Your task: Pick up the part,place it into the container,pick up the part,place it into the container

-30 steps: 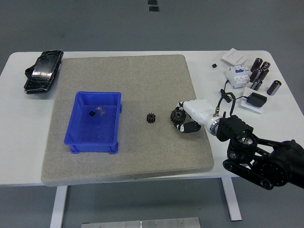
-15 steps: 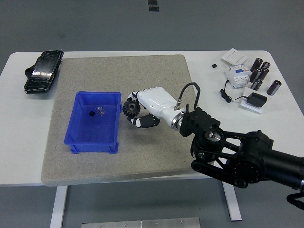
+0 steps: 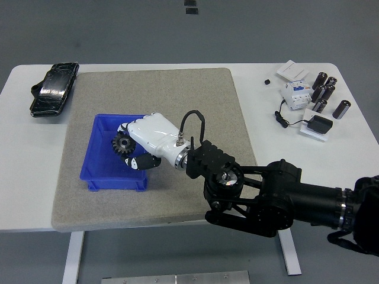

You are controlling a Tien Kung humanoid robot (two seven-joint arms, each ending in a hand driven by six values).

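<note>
My right hand, white with black finger joints, is curled around a black gear and holds it over the middle of the blue container. The container sits on the left half of the grey mat. The black right arm stretches across the mat from the lower right. The small black gear that lay on the mat earlier is hidden behind the hand and wrist. The left arm does not show.
A black flat bundle lies at the table's far left. At the far right sit a white breaker, several dark cylinders, a black adapter with cable and a white box.
The right hand has carried the black gear leftward from the mat's right edge, past the small gear, to above the blue container. The arm now covers the mat's centre.
</note>
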